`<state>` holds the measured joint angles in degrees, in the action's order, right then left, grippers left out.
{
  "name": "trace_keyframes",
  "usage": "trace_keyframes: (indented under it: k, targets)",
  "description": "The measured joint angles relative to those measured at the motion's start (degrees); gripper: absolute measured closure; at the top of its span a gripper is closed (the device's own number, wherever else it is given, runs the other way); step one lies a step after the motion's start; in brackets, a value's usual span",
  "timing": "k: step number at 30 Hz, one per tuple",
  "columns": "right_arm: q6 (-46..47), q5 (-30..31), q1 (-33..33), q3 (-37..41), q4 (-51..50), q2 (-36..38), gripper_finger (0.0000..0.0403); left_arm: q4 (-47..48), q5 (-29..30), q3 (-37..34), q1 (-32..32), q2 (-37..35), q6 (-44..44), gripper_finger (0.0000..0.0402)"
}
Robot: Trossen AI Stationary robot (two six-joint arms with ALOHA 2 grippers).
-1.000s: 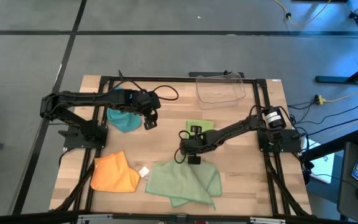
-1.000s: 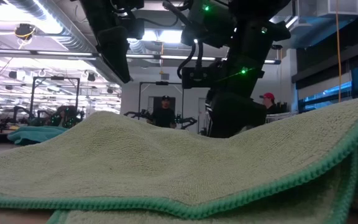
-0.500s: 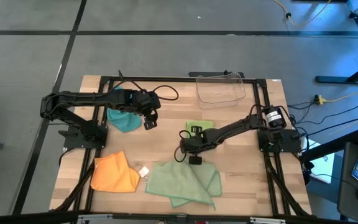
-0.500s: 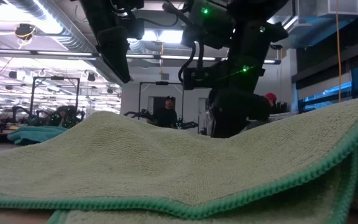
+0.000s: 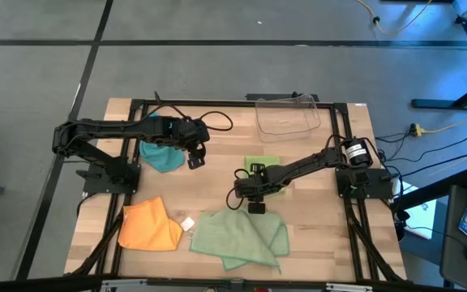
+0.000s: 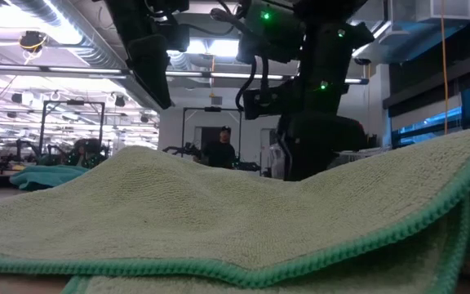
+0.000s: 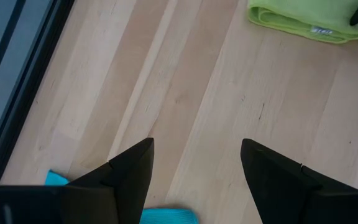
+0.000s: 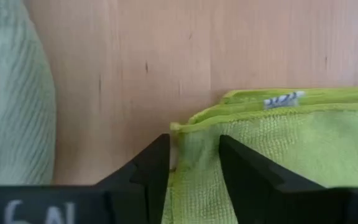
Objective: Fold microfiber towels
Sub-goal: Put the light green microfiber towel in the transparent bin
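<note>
A folded lime green towel lies at the table's middle, partly under my right arm. My right gripper points steeply down at its near corner and is still part open around it. The large pale sage towel lies rumpled at the near edge and fills the low view. At the near left lies the orange towel, at the far left the teal towel. My left gripper hangs open above bare wood beside the teal towel. My right gripper has the lime towel's corner edge between its two fingers, coming from above and slanting down. Stacked folded layers show beside the fingers. The rest of the towel lies flat on the table.
A clear plastic bin stands at the far edge. A small white scrap lies between the orange and sage towels. Bare wood shows between the lime and teal towels. A black frame rims the table, and people stand in the room beyond.
My right gripper has tipped more steeply downward over the lime towel's near corner while staying in about the same place. The towels lie where they were.
</note>
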<state>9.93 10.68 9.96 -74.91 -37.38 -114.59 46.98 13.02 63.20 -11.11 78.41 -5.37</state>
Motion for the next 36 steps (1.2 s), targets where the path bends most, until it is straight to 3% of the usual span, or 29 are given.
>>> trace_keyframes:
  k: [17, 25, 36]
  targets:
    - [-0.8, 0.6, 0.0, -1.9, -4.3, 0.0, 0.0395, 0.0, 0.0, 0.0, 0.0, 0.0, 0.0, 0.0166]
    - [-1.2, 1.7, 0.0, -2.4, -9.8, 0.0, 0.0399, 0.0, 0.0, 0.0, 0.0, 0.0, 0.0, 0.0166]
    - [-1.3, 6.8, 0.0, -9.0, -22.3, 0.0, 0.0401, 0.0, 0.0, 0.0, 0.0, 0.0, 0.0, 0.0166]
